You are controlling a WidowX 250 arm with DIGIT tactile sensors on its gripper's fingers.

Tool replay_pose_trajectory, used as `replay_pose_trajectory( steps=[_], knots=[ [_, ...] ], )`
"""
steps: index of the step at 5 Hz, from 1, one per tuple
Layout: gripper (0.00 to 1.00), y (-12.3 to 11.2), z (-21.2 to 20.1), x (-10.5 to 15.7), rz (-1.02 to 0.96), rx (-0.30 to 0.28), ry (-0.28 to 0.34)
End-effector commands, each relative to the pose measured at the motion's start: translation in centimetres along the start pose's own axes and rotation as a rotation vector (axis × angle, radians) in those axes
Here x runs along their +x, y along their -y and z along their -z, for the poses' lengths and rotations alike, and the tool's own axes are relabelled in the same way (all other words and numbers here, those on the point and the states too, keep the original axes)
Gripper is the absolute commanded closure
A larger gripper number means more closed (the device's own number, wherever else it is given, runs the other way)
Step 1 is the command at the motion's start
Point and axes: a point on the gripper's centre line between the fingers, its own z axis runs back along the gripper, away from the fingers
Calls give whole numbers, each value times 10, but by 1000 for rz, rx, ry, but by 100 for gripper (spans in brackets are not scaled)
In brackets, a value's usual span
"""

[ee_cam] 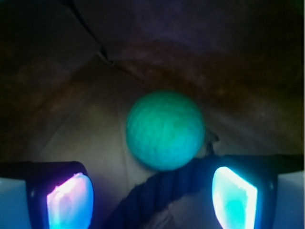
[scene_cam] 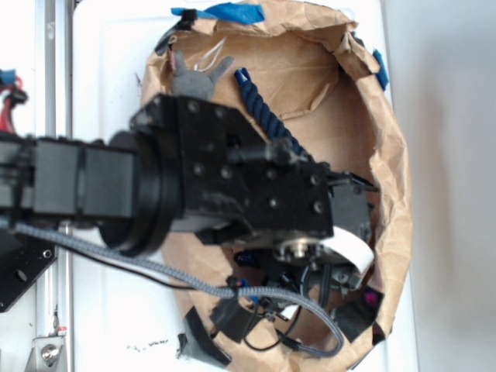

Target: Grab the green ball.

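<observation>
The green ball [ee_cam: 165, 130] is a round teal ball resting on brown paper, seen in the wrist view just ahead of my gripper [ee_cam: 152, 200]. My gripper is open, its two glowing pads [ee_cam: 70, 200] spread wide on either side, and nothing sits between them but a dark blue rope [ee_cam: 162, 195] that runs under the ball. In the exterior view the arm [scene_cam: 232, 186] reaches down into the brown paper bag [scene_cam: 387, 155] and hides the ball.
The paper bag's crumpled walls ring the work area. A dark blue rope [scene_cam: 267, 116] lies inside it at the back. A grey plush toy [scene_cam: 194, 74] sits at the bag's rim. Cables [scene_cam: 155, 267] trail under the arm.
</observation>
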Motion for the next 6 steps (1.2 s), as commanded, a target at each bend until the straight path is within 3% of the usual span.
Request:
replay_pose_trajectory(
  steps=[1, 2, 3, 5, 6],
  knots=[
    [0, 7, 3, 31, 8, 49, 57],
    [0, 3, 21, 35, -33, 53, 13],
    [100, 0, 25, 35, -76, 43, 5],
    [100, -7, 10, 29, -101, 56, 10],
    [100, -18, -27, 11, -189, 60, 21]
  ],
)
